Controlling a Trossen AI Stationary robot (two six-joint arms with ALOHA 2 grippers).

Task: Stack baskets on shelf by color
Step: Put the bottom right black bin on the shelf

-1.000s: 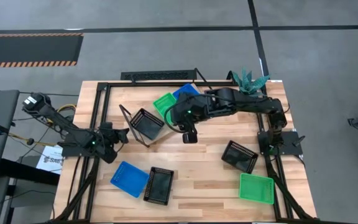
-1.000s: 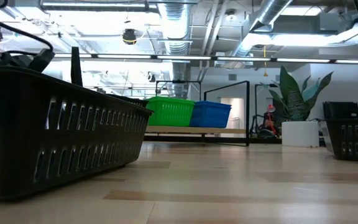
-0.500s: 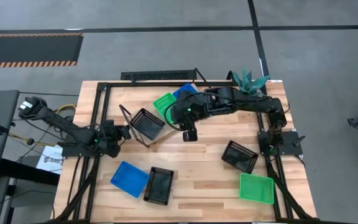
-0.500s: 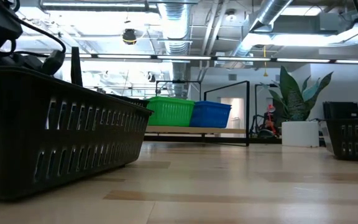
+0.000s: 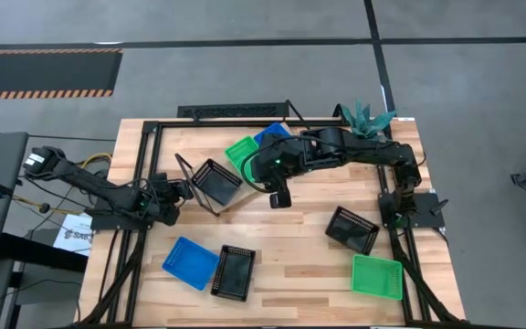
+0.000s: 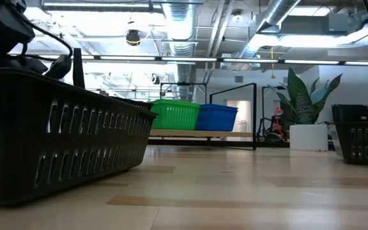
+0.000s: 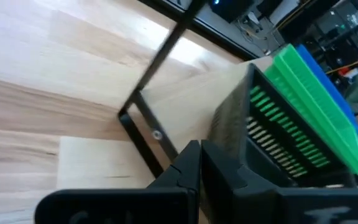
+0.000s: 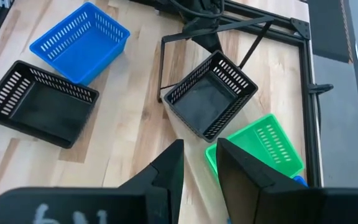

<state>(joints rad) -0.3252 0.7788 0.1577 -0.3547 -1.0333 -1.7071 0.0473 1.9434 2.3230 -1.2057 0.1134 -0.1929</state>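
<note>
The shelf (image 5: 196, 196) lies slanted at the table's far middle. On it stand a black basket (image 5: 215, 181), a green basket (image 5: 241, 151) and a blue basket (image 5: 272, 135) in a row. My left gripper (image 5: 181, 190) is shut, low at the shelf's left wire end frame (image 7: 143, 134). High above the table, just near of the shelf, my right gripper (image 8: 197, 163) hangs open with nothing between its fingers. A blue basket (image 5: 190, 262), two black baskets (image 5: 234, 271) (image 5: 352, 228) and a green basket (image 5: 376, 276) rest loose on the tabletop. My left gripper's shut fingertips (image 7: 191, 163) come level from the table's left and stand right at the bar of the shelf's left wire end frame (image 7: 135, 127). Whether they touch it, I cannot tell.
A plant in a white pot (image 5: 365, 117) stands at the far right corner. A black frame rail (image 5: 236, 111) runs along the far edge, and each arm's base mount stands at its own side. Bare wood lies in the middle, between the shelf and the loose baskets.
My left gripper has swung a little toward the far edge and toward the shelf's left end frame, turning as it went, and has stayed shut. The shelf and its baskets have kept their places.
</note>
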